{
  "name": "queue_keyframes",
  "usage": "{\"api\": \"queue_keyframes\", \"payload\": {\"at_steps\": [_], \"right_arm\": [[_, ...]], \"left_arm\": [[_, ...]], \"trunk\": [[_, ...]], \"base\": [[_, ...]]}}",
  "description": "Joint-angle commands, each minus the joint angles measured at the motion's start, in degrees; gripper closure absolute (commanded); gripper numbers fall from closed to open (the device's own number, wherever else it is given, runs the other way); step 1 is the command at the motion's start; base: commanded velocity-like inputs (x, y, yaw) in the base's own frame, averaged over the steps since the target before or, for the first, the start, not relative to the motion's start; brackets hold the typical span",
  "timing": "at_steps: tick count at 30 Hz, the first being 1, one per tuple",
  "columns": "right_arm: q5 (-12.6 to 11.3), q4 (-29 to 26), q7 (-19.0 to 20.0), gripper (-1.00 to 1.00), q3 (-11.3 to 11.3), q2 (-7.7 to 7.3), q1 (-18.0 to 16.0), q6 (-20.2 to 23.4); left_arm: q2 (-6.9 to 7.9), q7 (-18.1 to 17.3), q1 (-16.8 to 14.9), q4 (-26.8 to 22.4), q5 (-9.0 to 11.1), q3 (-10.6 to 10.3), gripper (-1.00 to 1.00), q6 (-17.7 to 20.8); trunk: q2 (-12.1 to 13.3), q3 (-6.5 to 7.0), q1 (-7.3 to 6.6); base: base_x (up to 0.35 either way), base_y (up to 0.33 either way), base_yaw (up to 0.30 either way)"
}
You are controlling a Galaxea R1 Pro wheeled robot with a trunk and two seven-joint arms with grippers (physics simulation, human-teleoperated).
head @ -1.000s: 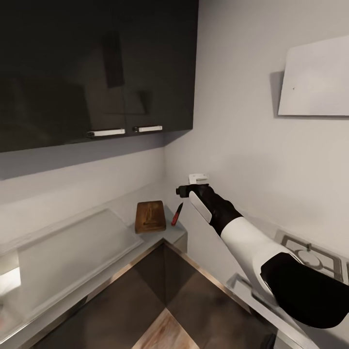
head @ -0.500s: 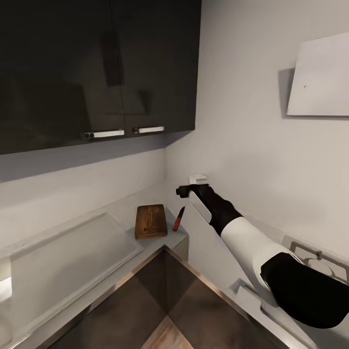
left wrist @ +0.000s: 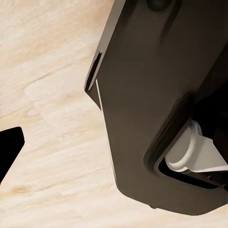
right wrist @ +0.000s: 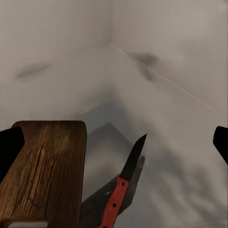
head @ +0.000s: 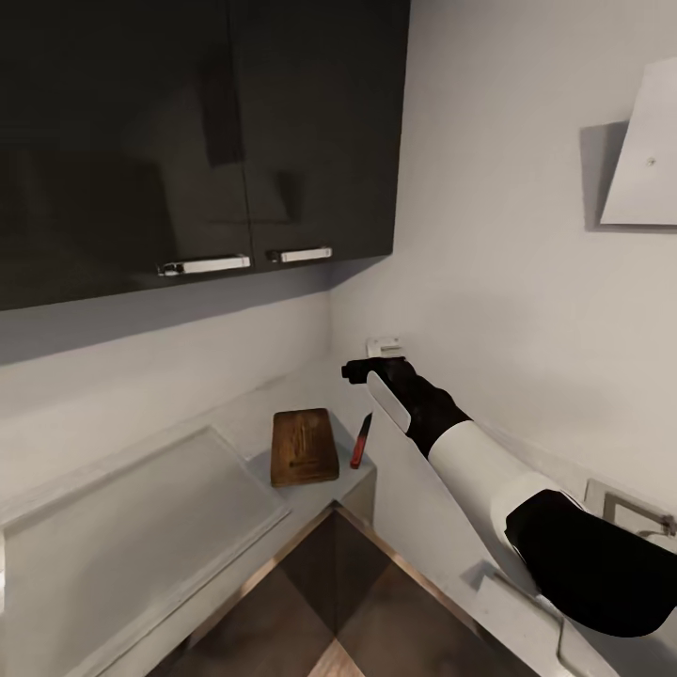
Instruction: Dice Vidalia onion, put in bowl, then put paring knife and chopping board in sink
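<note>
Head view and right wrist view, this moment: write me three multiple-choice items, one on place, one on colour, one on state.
1. Where does the knife lie?
A. on the board
B. on the countertop beside the board
C. in the right gripper

2. What colour is the knife's handle?
A. red
B. white
C. green

3. What is on the board?
A. an onion
B. a bowl
C. nothing

Key: 1 B, the knife rests on the grey countertop, apart from the board's edge. 2 A, the right wrist view shows a red handle and dark blade. 3 C, the board's wooden top is bare in the head view; the right gripper hangs above the knife, holding nothing that shows.
</note>
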Motion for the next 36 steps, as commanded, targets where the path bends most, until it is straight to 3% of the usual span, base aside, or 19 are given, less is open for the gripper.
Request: {"api": "queue_keyframes", "payload": {"at_steps": [1, 22, 36], "right_arm": [[-0.57, -0.02, -0.53, -1.0, 0.23, 0.0, -0.03, 0.08], [-0.48, 0.21, -0.53, -1.0, 0.27, 0.0, -0.03, 0.08], [-0.48, 0.24, -0.53, -1.0, 0.28, 0.0, -0.03, 0.08]], "left_arm": [[0.01, -0.27, 0.01, 0.0, 0.6, 0.09, -1.0, 0.19], [0.0, -0.27, 0.01, 0.0, 0.6, 0.04, -1.0, 0.15], [0.08, -0.27, 0.01, 0.03, 0.6, -0.02, -1.0, 0.14]], "trunk": [[-0.02, 0.0, 0.04], [-0.02, 0.0, 0.04], [-0.02, 0.0, 0.04]], "base": [[0.22, 0.031, 0.0], [0.176, -0.039, 0.0], [0.024, -0.001, 0.0]]}}
